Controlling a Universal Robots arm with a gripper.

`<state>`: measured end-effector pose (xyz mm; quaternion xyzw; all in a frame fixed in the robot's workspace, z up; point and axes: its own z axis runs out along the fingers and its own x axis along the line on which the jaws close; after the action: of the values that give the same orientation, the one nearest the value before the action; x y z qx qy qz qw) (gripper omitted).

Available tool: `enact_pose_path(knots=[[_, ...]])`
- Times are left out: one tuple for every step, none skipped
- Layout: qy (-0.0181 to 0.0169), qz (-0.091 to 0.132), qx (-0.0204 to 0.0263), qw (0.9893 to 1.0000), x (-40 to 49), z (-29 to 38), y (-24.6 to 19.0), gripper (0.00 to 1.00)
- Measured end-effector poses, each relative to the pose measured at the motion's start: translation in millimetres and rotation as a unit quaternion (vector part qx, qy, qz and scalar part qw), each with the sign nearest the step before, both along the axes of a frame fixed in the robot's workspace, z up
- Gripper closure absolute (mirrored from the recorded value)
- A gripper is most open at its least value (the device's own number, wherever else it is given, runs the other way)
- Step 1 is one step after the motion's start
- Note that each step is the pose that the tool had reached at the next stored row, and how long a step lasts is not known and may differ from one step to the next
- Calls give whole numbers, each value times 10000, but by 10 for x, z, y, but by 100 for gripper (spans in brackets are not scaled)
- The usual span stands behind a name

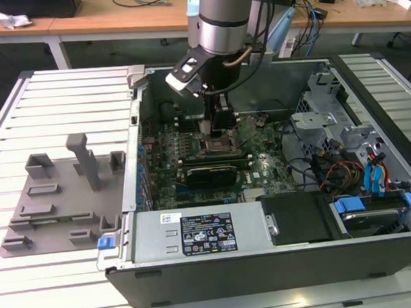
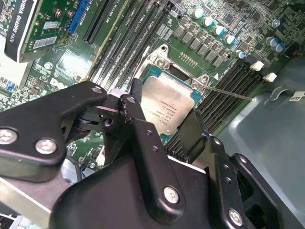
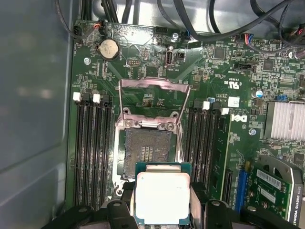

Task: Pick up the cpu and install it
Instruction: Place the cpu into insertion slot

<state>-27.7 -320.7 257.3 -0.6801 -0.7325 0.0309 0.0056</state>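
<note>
The cpu (image 3: pixel 162 196), a small square chip with a pale silver top on a green edge, hangs just above the motherboard's black socket (image 3: pixel 147 150). The socket's metal frame (image 3: pixel 153 87) is swung open. My gripper (image 3: pixel 162 212) is shut on the cpu, one black finger on each side. In the second wrist view the cpu (image 2: pixel 167 106) sits between the fingers (image 2: pixel 138 124), partly over the socket's rim (image 2: pixel 164 59). In the exterior view the gripper (image 1: pixel 221 121) reaches down inside the open computer case over the socket (image 1: pixel 215 145).
Memory slots (image 3: pixel 90 148) flank the socket on both sides. A graphics card (image 1: pixel 210 173) and bundled cables (image 1: pixel 332 171) lie inside the case. A grey plastic tray (image 1: pixel 61 198) with raised blocks rests on the slatted table at the exterior view's left.
</note>
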Motion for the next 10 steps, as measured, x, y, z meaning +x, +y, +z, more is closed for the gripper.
enact_pose_path(knots=[[0, 0, -1, 10000, 0, -13, 0, 45], [0, 0, -3, 10000, 1, -29, 0, 45], [0, 0, -4, 10000, 2, -35, 0, 45], [0, 0, -6, 10000, 2, -42, 0, 45], [0, 0, -10, 10000, 3, -53, 0, 45], [0, 0, -12, 10000, 3, -60, 0, 45], [0, 0, -14, 10000, 3, -69, 0, 45], [0, 0, -17, 10000, 3, -81, 0, 45], [0, 0, -18, 10000, 4, -90, 0, 45], [0, 0, -20, 10000, 4, -96, 1, 45]])
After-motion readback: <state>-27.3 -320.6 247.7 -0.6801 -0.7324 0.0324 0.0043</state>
